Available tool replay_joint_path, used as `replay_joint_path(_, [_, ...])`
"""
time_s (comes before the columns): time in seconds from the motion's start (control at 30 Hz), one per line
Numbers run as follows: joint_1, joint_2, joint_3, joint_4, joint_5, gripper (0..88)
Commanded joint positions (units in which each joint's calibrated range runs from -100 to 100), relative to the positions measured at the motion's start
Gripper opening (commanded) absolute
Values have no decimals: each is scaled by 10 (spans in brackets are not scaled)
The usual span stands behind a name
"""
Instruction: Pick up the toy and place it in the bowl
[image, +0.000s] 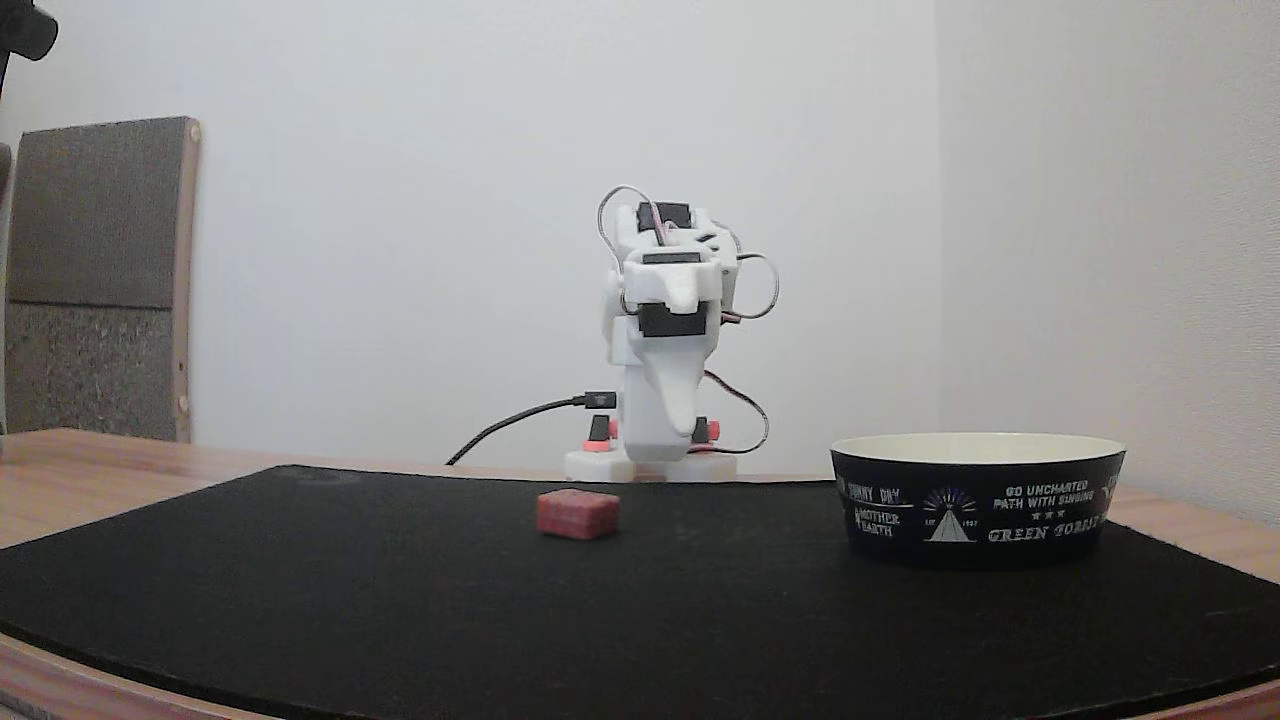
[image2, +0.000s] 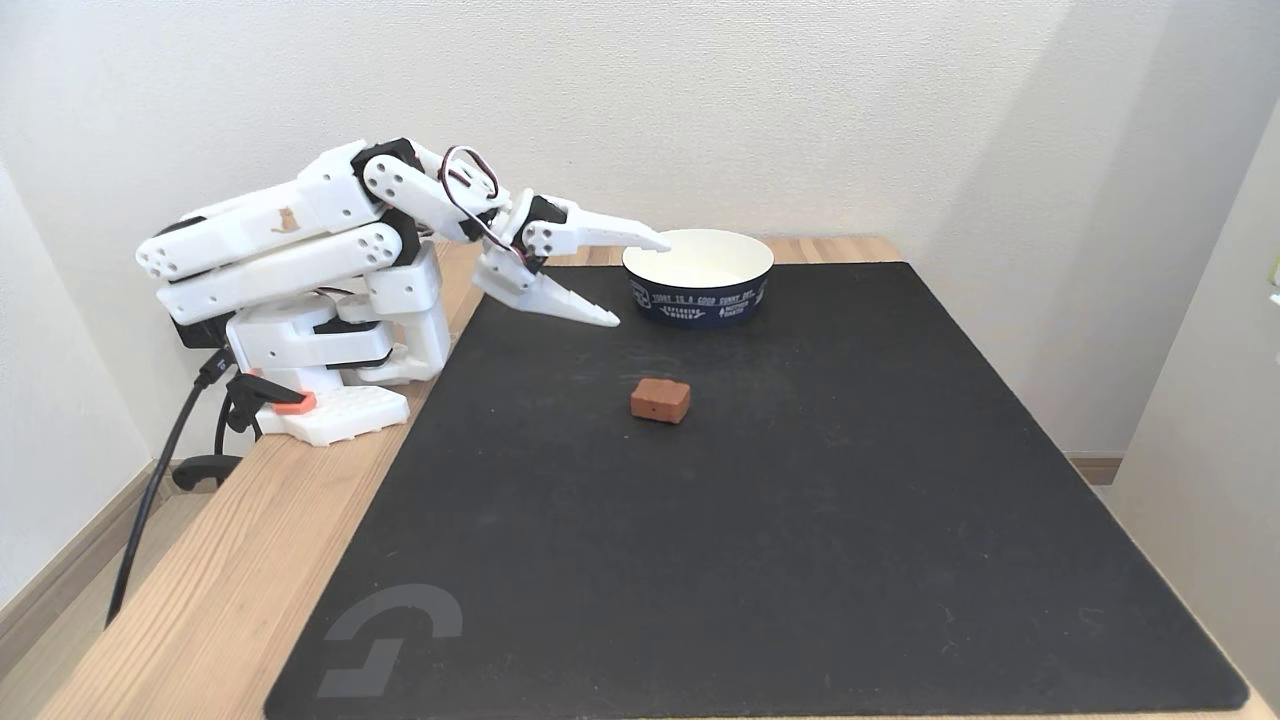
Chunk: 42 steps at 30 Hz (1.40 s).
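On the black mat covering the wooden surface, the dark-red toy block lay alone near the mat's middle in a fixed view, well apart from the bowl, which stood at the far edge by the wall. The white arm sat folded at the left, its hand spread wide open and empty, one fingertip reaching just beside the bowl's rim. In the low fixed view the toy block rested left of the bowl, whose black side read "GREEN FOREST", with the arm behind.
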Motion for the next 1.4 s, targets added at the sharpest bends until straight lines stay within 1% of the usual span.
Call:
replay_joint_path(0.0, [66, 23, -18, 3, 0, 366])
replay_joint_path(0.07, [83, 70, -49, 0, 2, 367])
replay_joint_path(0.2, [84, 285, -191, -2, 2, 367])
replay_joint_path(0.23, [85, 386, -266, -1, -2, 367])
replay_joint_path(0.33, [93, 526, -375, 15, -2, 367])
replay_joint_path(0.37, [99, 574, -413, 33, -2, 367])
replay_joint_path(0.4, [112, 644, -479, 74, -2, 367])
replay_joint_path(0.47, [118, 717, -547, 120, 2, 367])
replay_joint_path(0.57, [119, 841, -671, 176, 2, 367])
replay_joint_path(0.7, [139, 950, -766, 222, 2, 367])
replay_joint_path(0.93, [168, 1050, -801, 204, 3, 367])
replay_joint_path(1.23, [160, 1068, -801, 182, 3, 366])
replay_joint_path(1.37, [139, 1068, -801, 182, 0, 364])
